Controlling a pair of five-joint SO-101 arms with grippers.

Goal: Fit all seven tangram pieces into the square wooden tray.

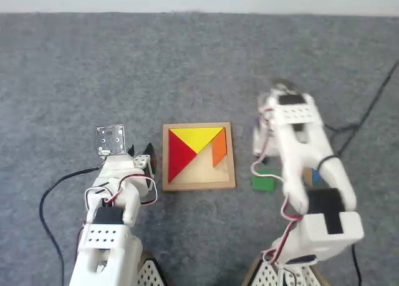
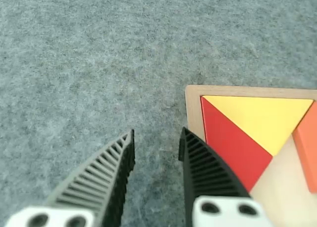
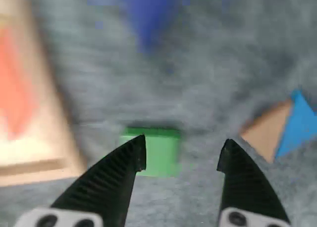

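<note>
The right end effector [image 3: 183,142] hung wide apart over the green piece [image 3: 163,153] at the tray's [image 1: 199,185] four o'clock, while the left end effector [image 2: 157,133] sat parted and empty at nine.

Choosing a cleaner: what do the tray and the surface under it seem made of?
Tray: probably pale matt wood, tan with a raised rim. Surface: likely grey felt or short carpet, judging by its fuzzy, speckled texture.
</note>
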